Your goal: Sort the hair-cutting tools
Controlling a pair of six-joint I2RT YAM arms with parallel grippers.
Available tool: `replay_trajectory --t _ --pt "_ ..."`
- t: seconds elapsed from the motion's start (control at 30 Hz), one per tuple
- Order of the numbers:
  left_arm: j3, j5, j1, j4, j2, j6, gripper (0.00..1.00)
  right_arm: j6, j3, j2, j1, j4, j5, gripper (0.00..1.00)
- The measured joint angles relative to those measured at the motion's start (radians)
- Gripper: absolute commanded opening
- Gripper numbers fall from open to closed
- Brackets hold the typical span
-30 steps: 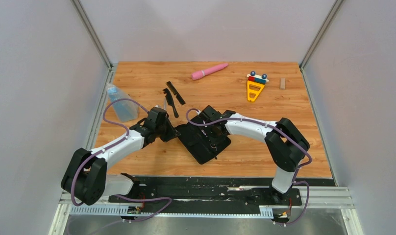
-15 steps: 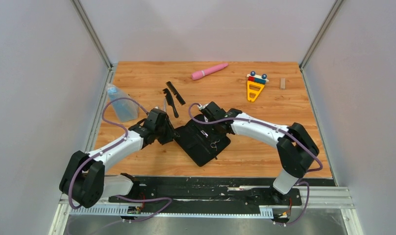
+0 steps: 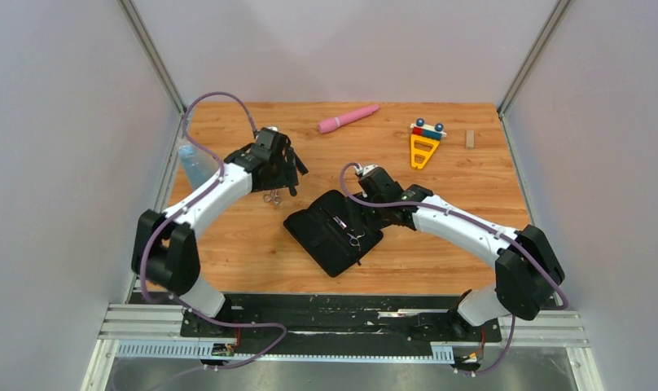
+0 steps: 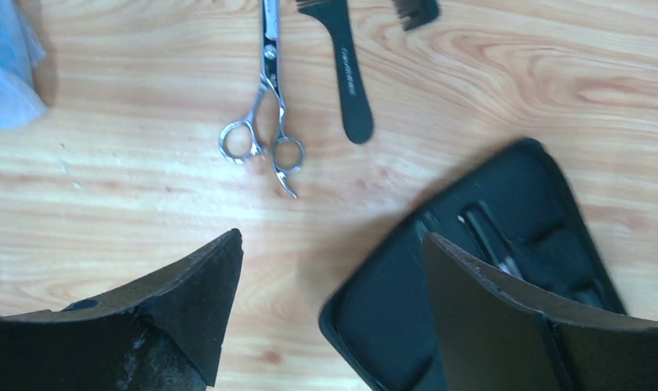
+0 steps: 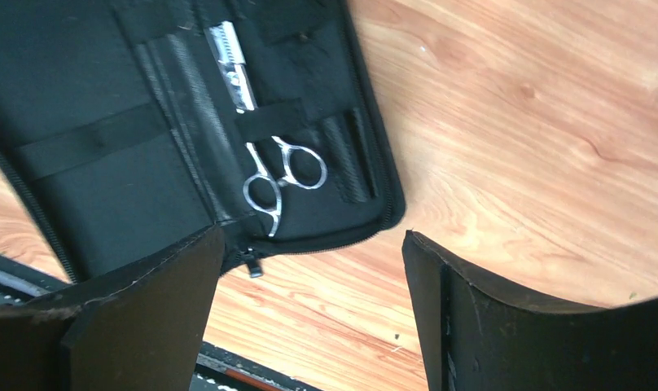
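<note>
Pink wand (image 3: 348,118) at far edge, approx centre; yellow toy (image 3: 423,149) w/ red & blue top to its right, small wood block (image 3: 470,139) just past that. Black case (image 3: 311,230) lies open, approx centre. Clear blue bottle (image 3: 190,165) at left edge.

Soft, even light from above fills the overhead view; the worktop (image 3: 472,187) is bright, with only faint shadows beneath the arms (image 3: 456,224). In the left wrist view the black case (image 4: 391,293) at lower right is motion-blurred, while the scissors (image 4: 269,61) at upper centre are crisp, glinting slightly. The right wrist view is mostly sharp.
</note>
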Motion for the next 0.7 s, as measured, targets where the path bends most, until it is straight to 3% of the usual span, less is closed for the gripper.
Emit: replay_trajectory --t 0.3,0.7 --pt "0.168 0.019 0.134 -0.069 0.343 0.103 0.63 0.021 -0.093 -0.041 -0.034 0.029 0.006 0.84" --pt "0.37 0.059 0.177 -0.075 0.57 0.13 0.52 0.023 -0.128 -0.047 -0.053 0.067 0.006 0.83"
